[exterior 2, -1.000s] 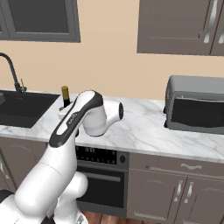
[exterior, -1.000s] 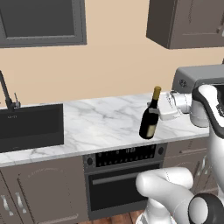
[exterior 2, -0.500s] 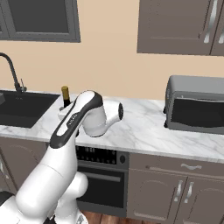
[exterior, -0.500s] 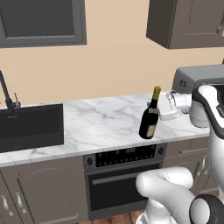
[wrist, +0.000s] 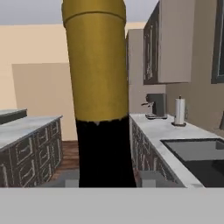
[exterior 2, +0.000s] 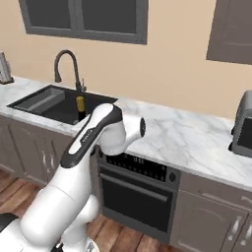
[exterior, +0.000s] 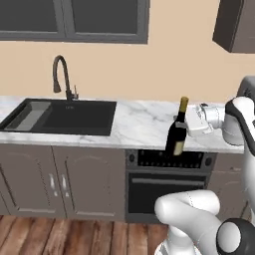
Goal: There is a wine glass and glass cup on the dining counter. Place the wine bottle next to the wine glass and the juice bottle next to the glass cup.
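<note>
Dark glass: wine bottle (exterior: pixel 177 137), nearly black, gold foil top, pale label low on the body.
Bottle pose: tilted slightly, base hanging in front of the surface's front edge, above the oven, so lifted (not resting on the marble).
Bottle, right base view: just the gold top (exterior 2: pixel 80 104) pokes out behind the arm's forearm, with the sink basin behind it.
Bottle, hand view: neck (wrist: pixel 98 87) dead centre and very close, gold foil above, black glass below.
Pincer: pincer (exterior: pixel 191 124) comes in from the bottle's right at neck height and is closed on the wine bottle, white wrist right behind it (fingertips themselves hard to make out).
Surface: white grey-veined marble surface (exterior: pixel 139 122) runs along the wall over grey cabinet doors.
Oven: black oven (exterior: pixel 167 187) sits under the surface, directly below the bottle.
Sink: dark sink (exterior: pixel 64 117) set into the marble, well to the bottle's left, with a curved dark faucet (exterior: pixel 62 77) at its back edge.
Far end, hand view: paper towel roll (wrist: pixel 179 111) and a coffee machine (wrist: pixel 155 105) stand on a surface beyond the sink.
Right edge, right base view: grey appliance (exterior 2: pixel 243 125) on the marble, partly cut off.
</note>
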